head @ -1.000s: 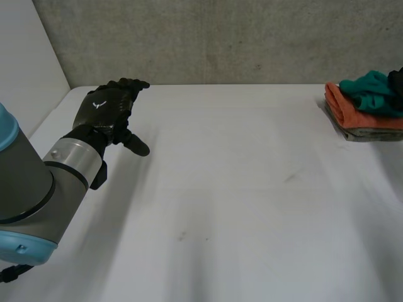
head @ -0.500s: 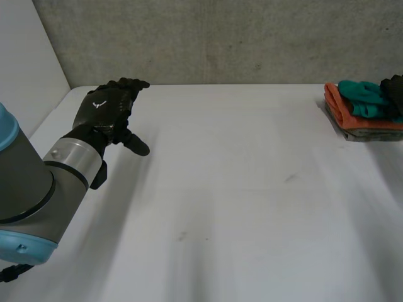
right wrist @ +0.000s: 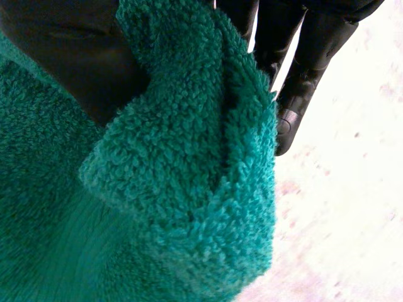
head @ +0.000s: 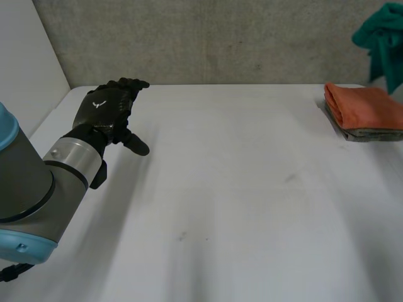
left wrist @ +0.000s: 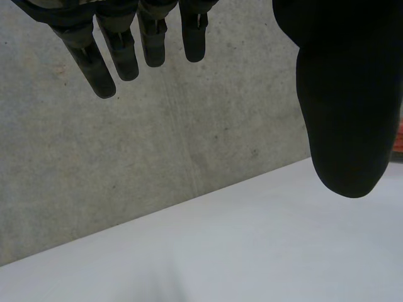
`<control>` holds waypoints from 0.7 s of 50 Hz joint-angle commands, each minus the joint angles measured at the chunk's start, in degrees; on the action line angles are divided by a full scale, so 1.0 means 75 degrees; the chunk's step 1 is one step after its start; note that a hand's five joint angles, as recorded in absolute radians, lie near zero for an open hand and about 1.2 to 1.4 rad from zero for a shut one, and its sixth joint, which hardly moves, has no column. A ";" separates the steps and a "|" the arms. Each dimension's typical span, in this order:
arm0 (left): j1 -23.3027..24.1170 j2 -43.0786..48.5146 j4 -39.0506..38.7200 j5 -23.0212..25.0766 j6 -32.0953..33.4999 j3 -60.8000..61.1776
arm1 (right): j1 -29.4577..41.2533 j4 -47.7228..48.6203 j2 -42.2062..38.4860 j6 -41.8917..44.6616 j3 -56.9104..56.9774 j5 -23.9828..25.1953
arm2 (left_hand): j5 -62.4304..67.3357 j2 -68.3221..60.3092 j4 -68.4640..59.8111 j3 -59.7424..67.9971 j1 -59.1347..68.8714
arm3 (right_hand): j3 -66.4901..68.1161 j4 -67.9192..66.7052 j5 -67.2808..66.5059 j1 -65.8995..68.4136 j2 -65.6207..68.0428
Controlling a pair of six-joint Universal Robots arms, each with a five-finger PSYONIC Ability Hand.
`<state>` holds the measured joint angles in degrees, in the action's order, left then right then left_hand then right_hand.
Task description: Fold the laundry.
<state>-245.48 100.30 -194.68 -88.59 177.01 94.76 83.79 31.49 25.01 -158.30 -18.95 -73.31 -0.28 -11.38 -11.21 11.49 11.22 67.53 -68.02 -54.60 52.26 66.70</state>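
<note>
We see the teal terry towel (head: 383, 36) hanging in the air at the far right, above the white worktop (head: 239, 189) and over a folded orange towel (head: 365, 106), which rests on a grey folded cloth (head: 371, 134). In the right wrist view, our right hand (right wrist: 69, 56) grips the teal towel (right wrist: 189, 176), a bunched fold pinched between thumb and fingers (right wrist: 296, 94). Our left hand (head: 107, 113) hovers over the worktop's far left corner, near the grey concrete wall (head: 220, 38), its fingers (left wrist: 119, 50) released and straight, grasping nothing.
</note>
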 commanded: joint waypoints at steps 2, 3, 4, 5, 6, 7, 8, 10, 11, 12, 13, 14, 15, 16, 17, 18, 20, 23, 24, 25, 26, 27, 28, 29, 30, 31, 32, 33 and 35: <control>0.0000 0.0033 -0.0012 0.0000 0.0000 0.0010 | -0.0005 -0.0647 -0.0146 -0.0421 -0.1129 0.0095 | 0.0044 0.0178 0.0155 -0.0193 -0.0156 | 0.1662 -0.1598 -0.2053 0.3699 0.1774; 0.0000 0.0056 -0.0012 0.0000 0.0000 0.0010 | -0.0005 -0.0682 -0.0182 -0.0409 -0.1153 0.0096 | 0.0044 0.0178 0.0155 -0.0193 -0.0156 | 0.1662 -0.1598 -0.2053 0.3699 0.1774; 0.0000 0.0079 -0.0012 0.0000 0.0000 0.0010 | -0.0005 -0.0706 -0.0217 -0.0397 -0.1165 0.0096 | 0.0044 0.0178 0.0155 -0.0193 -0.0156 | 0.1662 -0.1598 -0.2053 0.3699 0.1774; 0.0000 0.0103 -0.0012 0.0000 0.0000 0.0010 | -0.0005 -0.0718 -0.0229 -0.0397 -0.1165 0.0096 | 0.0044 0.0178 0.0155 -0.0193 -0.0156 | 0.1662 -0.1598 -0.2053 0.3699 0.1774; 0.0000 0.0126 -0.0012 0.0000 0.0000 -0.0001 | -0.0005 -0.0718 -0.0217 -0.0386 -0.1154 0.0084 | 0.0044 0.0178 0.0155 -0.0193 -0.0156 | 0.1662 -0.1598 -0.2053 0.3699 0.1774; 0.0000 0.0150 -0.0012 0.0000 0.0000 -0.0002 | -0.0005 -0.0718 -0.0194 -0.0385 -0.1153 0.0084 | 0.0044 0.0178 0.0155 -0.0193 -0.0156 | 0.1662 -0.1598 -0.2053 0.3699 0.1774; 0.0000 0.0161 -0.0012 0.0000 0.0000 -0.0013 | -0.0005 -0.0730 -0.0170 -0.0385 -0.1142 0.0084 | 0.0044 0.0178 0.0155 -0.0193 -0.0156 | 0.1662 -0.1598 -0.2053 0.3699 0.1774; 0.0000 0.0173 -0.0012 0.0000 0.0000 -0.0002 | -0.0016 -0.0730 -0.0065 -0.0385 -0.1142 0.0060 | 0.0044 0.0178 0.0155 -0.0193 -0.0156 | 0.1662 -0.1598 -0.2053 0.3699 0.1774; 0.0000 0.0173 -0.0012 0.0000 0.0000 -0.0002 | -0.0016 -0.0730 -0.0018 -0.0385 -0.1142 0.0060 | 0.0044 0.0178 0.0155 -0.0193 -0.0156 | 0.1662 -0.1598 -0.2053 0.3699 0.1774; 0.0000 0.0173 -0.0012 0.0000 0.0000 -0.0002 | -0.0016 -0.0730 0.0029 -0.0385 -0.1153 0.0060 | 0.0044 0.0178 0.0155 -0.0193 -0.0156 | 0.1662 -0.1598 -0.2053 0.3699 0.1774; 0.0000 0.0173 -0.0012 0.0000 0.0000 -0.0002 | -0.0005 -0.0741 0.0122 -0.0385 -0.1177 0.0060 | 0.0044 0.0178 0.0155 -0.0193 -0.0156 | 0.1662 -0.1598 -0.2053 0.3699 0.1774; 0.0000 0.0173 -0.0012 0.0000 0.0000 -0.0002 | 0.0007 -0.0753 0.0169 -0.0385 -0.1188 0.0060 | 0.0044 0.0178 0.0155 -0.0193 -0.0156 | 0.1662 -0.1598 -0.2053 0.3699 0.1774; 0.0000 0.0173 -0.0012 0.0000 0.0000 -0.0002 | 0.0007 -0.0765 0.0193 -0.0385 -0.1200 0.0060 | 0.0044 0.0178 0.0155 -0.0193 -0.0156 | 0.1662 -0.1598 -0.2053 0.3699 0.1774; 0.0000 0.0173 -0.0012 0.0000 0.0000 -0.0002 | 0.0019 -0.0776 0.0239 -0.0385 -0.1223 0.0072 | 0.0044 0.0178 0.0155 -0.0193 -0.0156 | 0.1662 -0.1598 -0.2053 0.3699 0.1774; -0.0012 0.0173 -0.0012 0.0000 0.0000 -0.0002 | 0.0030 -0.0858 0.0321 -0.0385 -0.1224 0.0061 | 0.0044 0.0178 0.0155 -0.0193 -0.0156 | 0.1662 -0.1598 -0.2053 0.3699 0.1774; -0.0012 0.0173 -0.0012 0.0000 0.0000 -0.0002 | 0.0031 -0.0928 0.0368 -0.0385 -0.1235 0.0060 | 0.0044 0.0178 0.0155 -0.0193 -0.0156 | 0.1662 -0.1598 -0.2053 0.3699 0.1774; -0.0012 0.0173 -0.0012 0.0000 0.0000 -0.0013 | 0.0031 -0.1115 0.0497 -0.0385 -0.1235 0.0060 | 0.0044 0.0178 0.0155 -0.0193 -0.0156 | 0.1662 -0.1598 -0.2053 0.3699 0.1774; -0.0012 0.0173 -0.0012 0.0000 0.0000 -0.0002 | 0.0031 -0.1654 0.0953 -0.0385 -0.1317 0.0049 | 0.0044 0.0178 0.0155 -0.0193 -0.0156 | 0.1662 -0.1598 -0.2053 0.3699 0.1774; 0.0000 0.0173 -0.0012 0.0000 0.0000 -0.0002 | 0.0031 -0.1806 0.1094 -0.0374 -0.1352 0.0060 | 0.0044 0.0178 0.0155 -0.0193 -0.0156 | 0.1662 -0.1598 -0.2053 0.3699 0.1774; 0.0000 0.0173 -0.0012 0.0000 0.0000 -0.0002 | 0.0031 -0.2156 0.1362 -0.0362 -0.1399 0.0072 | 0.0044 0.0178 0.0155 -0.0193 -0.0156 | 0.1662 -0.1598 -0.2053 0.3699 0.1774; 0.0000 0.0173 -0.0012 0.0000 0.0000 -0.0002 | 0.0031 -0.2345 0.1493 -0.0350 -0.1434 0.0084 | 0.0044 0.0178 0.0155 -0.0193 -0.0156 | 0.1662 -0.1598 -0.2053 0.3699 0.1774; -0.0012 0.0173 -0.0012 0.0000 0.0000 -0.0002 | 0.0031 -0.2556 0.1621 -0.0339 -0.1458 0.0107 | 0.0044 0.0178 0.0155 -0.0193 -0.0156 | 0.1662 -0.1598 -0.2053 0.3699 0.1774; -0.0012 0.0162 -0.0012 0.0000 0.0000 -0.0002 | 0.0031 -0.2732 0.1739 -0.0304 -0.1481 0.0130 | 0.0044 0.0178 0.0155 -0.0193 -0.0156 | 0.1662 -0.1598 -0.2053 0.3699 0.1774; -0.0012 0.0173 -0.0012 0.0000 0.0000 -0.0002 | 0.0042 -0.3116 0.1995 -0.0245 -0.1540 0.0166 | 0.0044 0.0178 0.0155 -0.0193 -0.0156 | 0.1662 -0.1598 -0.2053 0.3699 0.1774; -0.0012 0.0162 -0.0012 0.0000 0.0000 -0.0002 | 0.0042 -0.3317 0.2114 -0.0222 -0.1563 0.0189 | 0.0044 0.0178 0.0155 -0.0193 -0.0156 | 0.1662 -0.1598 -0.2053 0.3699 0.1774; -0.0012 0.0173 -0.0012 0.0000 0.0000 -0.0002 | 0.0054 -0.3517 0.2231 -0.0198 -0.1587 0.0213 | 0.0044 0.0178 0.0155 -0.0193 -0.0156 | 0.1662 -0.1598 -0.2053 0.3699 0.1774; -0.0012 0.0173 -0.0012 0.0000 0.0000 -0.0002 | 0.0066 -0.3693 0.2360 -0.0163 -0.1610 0.0248 | 0.0044 0.0178 0.0155 -0.0193 -0.0156 | 0.1662 -0.1598 -0.2053 0.3699 0.1774; -0.0012 0.0173 -0.0012 0.0000 0.0000 -0.0002 | 0.0135 -0.4066 0.2593 -0.0116 -0.1692 0.0376 | 0.0044 0.0178 0.0155 -0.0193 -0.0156 | 0.1662 -0.1598 -0.2053 0.3699 0.1774; -0.0012 0.0162 -0.0012 -0.0012 0.0000 -0.0002 | 0.0264 -0.4419 0.2805 -0.0069 -0.1809 0.0552 | 0.0044 0.0178 0.0155 -0.0193 -0.0156 | 0.1662 -0.1598 -0.2053 0.3699 0.1774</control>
<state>-245.53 101.59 -194.76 -88.60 177.01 94.74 84.16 8.70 39.57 -160.22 -30.38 -72.08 -0.31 -11.38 -11.21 11.49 11.22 67.53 -68.02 -54.60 52.26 66.70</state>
